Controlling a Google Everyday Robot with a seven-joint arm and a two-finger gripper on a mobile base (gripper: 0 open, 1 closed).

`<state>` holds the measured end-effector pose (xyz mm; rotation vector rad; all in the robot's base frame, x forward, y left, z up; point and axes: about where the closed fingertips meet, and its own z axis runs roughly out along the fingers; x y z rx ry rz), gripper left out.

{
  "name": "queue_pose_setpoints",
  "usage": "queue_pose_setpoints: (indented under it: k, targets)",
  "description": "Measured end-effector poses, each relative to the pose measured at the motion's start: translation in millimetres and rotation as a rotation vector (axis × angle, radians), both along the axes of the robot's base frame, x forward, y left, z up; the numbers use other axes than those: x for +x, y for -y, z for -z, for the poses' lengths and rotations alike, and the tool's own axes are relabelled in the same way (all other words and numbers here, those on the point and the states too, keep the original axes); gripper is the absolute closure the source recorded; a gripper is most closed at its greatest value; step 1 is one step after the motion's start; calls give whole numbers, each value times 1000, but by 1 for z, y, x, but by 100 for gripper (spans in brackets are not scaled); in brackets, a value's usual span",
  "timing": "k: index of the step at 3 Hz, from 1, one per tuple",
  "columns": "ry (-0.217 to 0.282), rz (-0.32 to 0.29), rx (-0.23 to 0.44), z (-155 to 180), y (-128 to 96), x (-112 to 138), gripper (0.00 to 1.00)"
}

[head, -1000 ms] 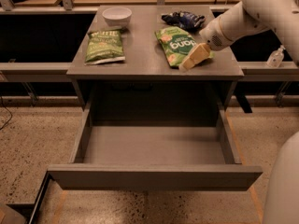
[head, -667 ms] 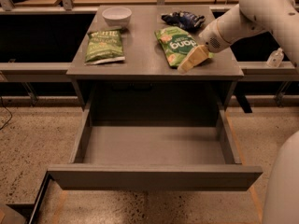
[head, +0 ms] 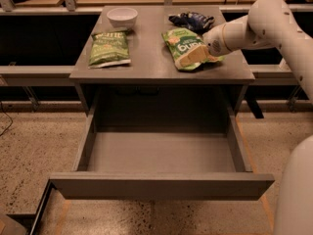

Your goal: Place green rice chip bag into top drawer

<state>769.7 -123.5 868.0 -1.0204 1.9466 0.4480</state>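
We are looking down on a grey desk (head: 151, 70) whose top drawer (head: 161, 186) is standing pulled far out toward the near side, with its flat grey front panel facing us and its shallow grey inside showing under the desk's edge. The green rice chip bag (head: 179, 44) is lying flat on the right half of the desk top, outside the drawer, with its white lettering facing up and its long side running slightly aslant from far left to near right. A white arm (head: 274, 18) is reaching in from the right and bending down over the desk, and its tan claw (head: 191, 58) is lying over the near right part of that bag. The claw is wide open, not grasping the bag. Just beyond the bag, at the far right of the desk, a dark blue bag (head: 191, 20) is lying crumpled. On the left half an olive-green bag (head: 109, 48) is lying flat, well apart from the bright one, and a white bowl (head: 122, 17) is standing just behind it at the far edge. A speckled floor (head: 39, 141) is spreading out beneath the desk.
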Motion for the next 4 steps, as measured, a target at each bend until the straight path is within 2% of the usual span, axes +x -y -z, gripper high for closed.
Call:
queue_pose_setpoints:
  k: [1, 2, 3, 4]
  targets:
    - [30, 25, 31, 3, -1, 25, 0]
    - [8, 63, -20, 29, -1, 49, 0]
    - [-14, 97, -61, 47, 5, 61, 2]
    - [-14, 97, -62, 43, 5, 61, 20]
